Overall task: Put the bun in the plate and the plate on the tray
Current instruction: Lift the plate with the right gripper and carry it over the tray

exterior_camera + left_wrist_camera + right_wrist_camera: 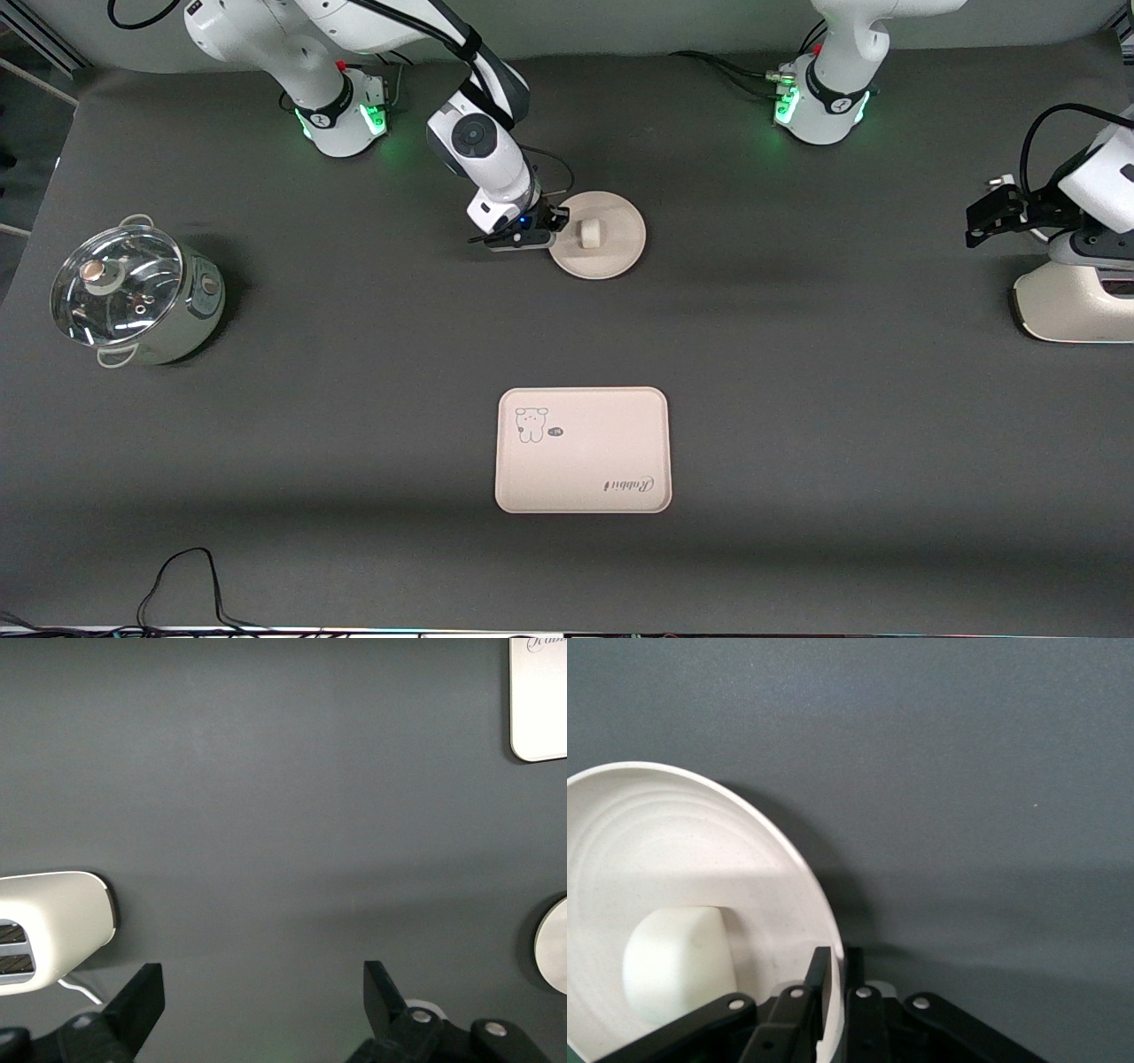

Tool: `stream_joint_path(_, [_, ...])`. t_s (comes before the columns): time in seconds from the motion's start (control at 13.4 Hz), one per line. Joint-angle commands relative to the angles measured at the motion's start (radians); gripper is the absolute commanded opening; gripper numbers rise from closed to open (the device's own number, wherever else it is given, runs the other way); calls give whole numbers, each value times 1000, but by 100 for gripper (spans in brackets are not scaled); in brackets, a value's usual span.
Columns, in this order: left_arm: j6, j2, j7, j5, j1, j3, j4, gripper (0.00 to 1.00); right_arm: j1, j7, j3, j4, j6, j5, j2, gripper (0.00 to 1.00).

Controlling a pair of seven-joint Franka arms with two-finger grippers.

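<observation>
Front view: bun (pixel 588 233) sits in plate (pixel 599 236) on worktop (pixel 354 425); tray (pixel 582 450) lies nearer the camera, well apart. Right gripper (pixel 556 225) at plate's rim.
Left wrist view: left gripper (pixel 262 999) waits, jaws spread, over bare worktop.
Right wrist view: jaws apparently pinching the plate's rim.

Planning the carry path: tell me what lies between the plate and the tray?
Nothing: in the front view only bare dark table separates the plate, gripped at its rim by the right gripper, from the tray.
</observation>
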Motion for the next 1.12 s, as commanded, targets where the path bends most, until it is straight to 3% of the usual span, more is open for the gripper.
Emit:
stream_joint_path(0.0, [-21, -6, 15, -11, 10, -6, 1, 100, 21, -26, -20, 8, 15, -12, 4, 7])
stream_joint_path(0.22, [-27, -4, 13, -11, 10, -6, 2, 100, 19, -55, -29, 8, 15, -12, 2, 0])
stream_joint_path(0.67, [-27, -6, 26, -7, 10, -6, 5, 100, 4, -106, -50, 10, -6, -9, -79, 0])
stream_joint_path(1.05, [-29, -12, 24, -6, 10, -6, 1, 100, -28, -124, -50, 60, -274, 2, -237, 0])
